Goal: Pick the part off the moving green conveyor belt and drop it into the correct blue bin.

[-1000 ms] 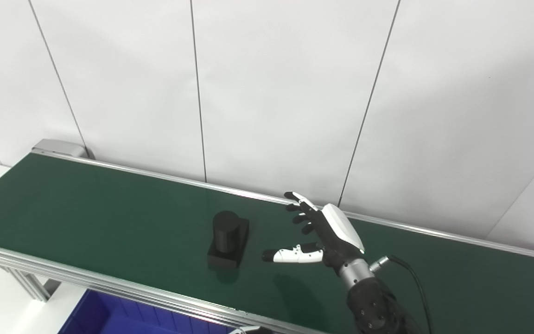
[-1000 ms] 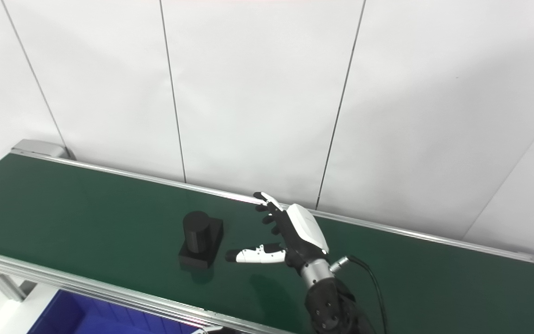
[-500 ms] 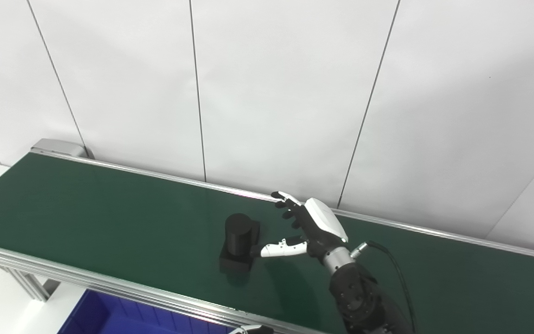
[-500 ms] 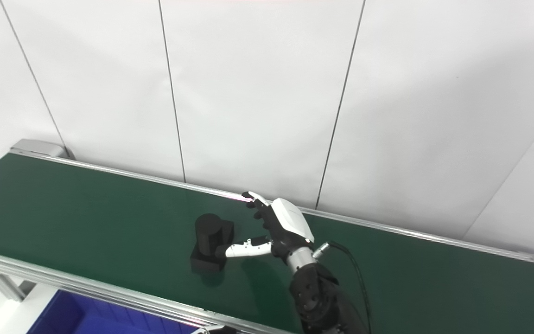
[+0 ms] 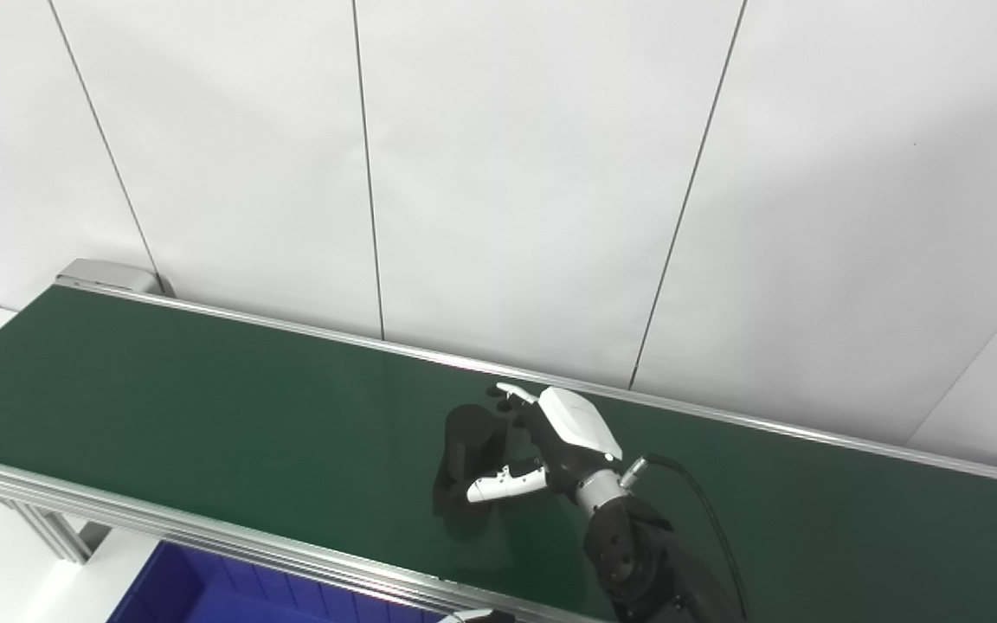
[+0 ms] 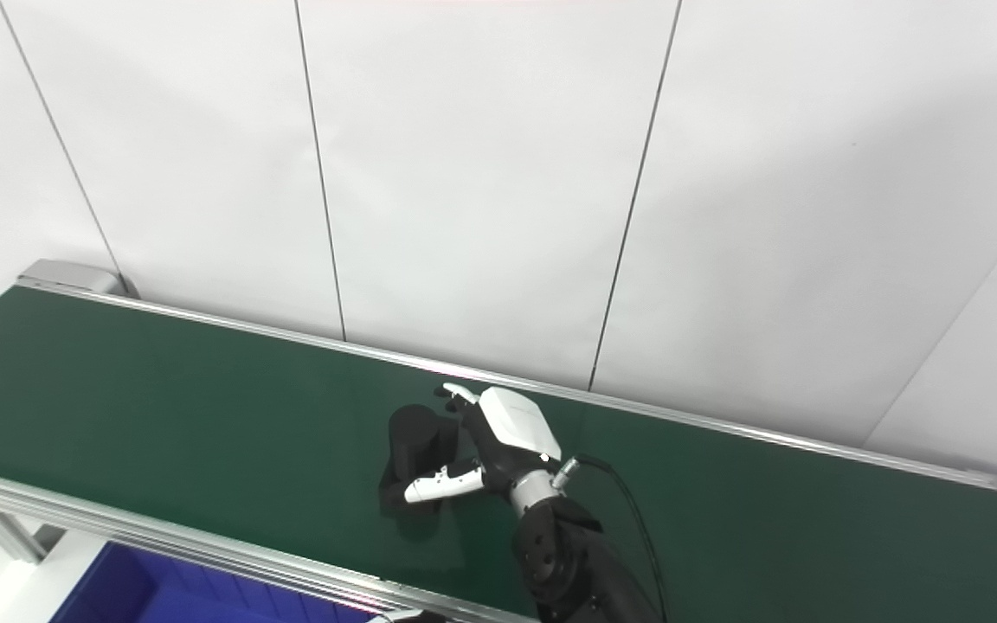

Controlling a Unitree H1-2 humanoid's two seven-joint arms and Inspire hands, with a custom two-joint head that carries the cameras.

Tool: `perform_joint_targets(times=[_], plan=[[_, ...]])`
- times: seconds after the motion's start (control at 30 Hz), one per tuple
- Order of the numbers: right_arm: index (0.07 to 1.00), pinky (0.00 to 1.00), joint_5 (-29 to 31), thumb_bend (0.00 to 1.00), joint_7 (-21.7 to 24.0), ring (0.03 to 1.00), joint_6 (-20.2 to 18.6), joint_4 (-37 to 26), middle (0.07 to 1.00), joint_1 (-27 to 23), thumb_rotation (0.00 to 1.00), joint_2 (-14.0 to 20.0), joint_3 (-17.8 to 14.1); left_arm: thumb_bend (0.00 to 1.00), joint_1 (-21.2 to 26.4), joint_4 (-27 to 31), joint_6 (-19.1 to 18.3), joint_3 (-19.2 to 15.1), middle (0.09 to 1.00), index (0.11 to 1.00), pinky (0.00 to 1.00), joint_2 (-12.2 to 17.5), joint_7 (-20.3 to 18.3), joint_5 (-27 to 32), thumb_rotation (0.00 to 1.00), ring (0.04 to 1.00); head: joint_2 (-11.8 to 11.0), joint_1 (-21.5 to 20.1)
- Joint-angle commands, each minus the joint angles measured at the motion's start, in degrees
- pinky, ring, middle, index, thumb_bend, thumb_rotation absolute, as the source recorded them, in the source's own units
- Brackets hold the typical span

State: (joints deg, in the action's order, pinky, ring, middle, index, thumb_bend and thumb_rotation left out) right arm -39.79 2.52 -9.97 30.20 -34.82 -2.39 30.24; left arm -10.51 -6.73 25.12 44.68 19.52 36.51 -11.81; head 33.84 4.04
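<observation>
Seemingly right hand point(image 6: 498, 437) fingers point(image 5: 507, 394) around part point(image 6: 412, 437).

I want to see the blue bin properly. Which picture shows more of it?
The left eye view: the blue bin shows a wider corner under the conveyor's near rail. The right eye view catches a smaller bit of it.

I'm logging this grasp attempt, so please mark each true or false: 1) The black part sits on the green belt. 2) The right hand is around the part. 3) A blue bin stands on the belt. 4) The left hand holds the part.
1) True: the black part rests on the green belt.
2) True: the right hand has fingers behind it and thumb in front; a firm grip cannot be confirmed.
3) False: the blue bin lies below the belt's near rail.
4) False: no left hand reaches the part.
</observation>
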Motion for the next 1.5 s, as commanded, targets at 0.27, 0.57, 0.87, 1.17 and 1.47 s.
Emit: perform_joint_targets(times=[0.27, 0.57, 0.87, 1.17, 1.47], plan=[[0.819, 0.53, -0.7, 0.82, -9.5, 0.665, 6.0, 4.3, 0.758, -1.4, 0.31, -2.6, 0.9, 0.97, -0.1, 2.5, 1.8, -0.1, 0.775, 0.764, 0.65, 0.4, 0.8, 0.4, 0.24, 0.729, 1.0, 0.1], [0.536, 0.41, -1.2, 0.52, -20.4, 0.481, 9.6, 9.1, 0.462, -0.2, 0.01, -3.6, 0.2, 0.96, -0.5, 3.0, 1.8, -0.3, 0.776, 0.766, 0.65, 0.4, 0.7, 0.4, 0.23, 0.730, 1.5, 0.0], [0.541, 0.38, -1.3, 0.51, -28.0, 0.449, 10.6, 10.4, 0.448, 0.9, 0.00, -4.3, -0.5, 0.95, -0.4, 3.1, 1.8, -0.9, 0.780, 0.771, 0.63, 0.6, -0.3, 1.1, 0.23, 0.723, 1.6, -0.1], [0.537, 0.36, -1.1, 0.51, -29.8, 0.433, 10.6, 5.7, 0.448, 3.2, 0.00, -3.1, -1.4, 0.93, -0.7, 3.4, 1.8, -2.1, 0.773, 0.776, 0.59, 0.7, -1.9, 1.6, 0.23, 0.699, 2.1, -1.0], [0.538, 0.34, -1.6, 0.51, -23.9, 0.413, 6.0, -16.6, 0.445, 12.7, 0.00, -0.2, -4.4, 0.91, -0.9, 4.3, 1.8, -2.6, 0.787, 0.784, 0.63, 1.6, -2.8, 1.4, 0.27, 0.731, 4.4, -4.6]])
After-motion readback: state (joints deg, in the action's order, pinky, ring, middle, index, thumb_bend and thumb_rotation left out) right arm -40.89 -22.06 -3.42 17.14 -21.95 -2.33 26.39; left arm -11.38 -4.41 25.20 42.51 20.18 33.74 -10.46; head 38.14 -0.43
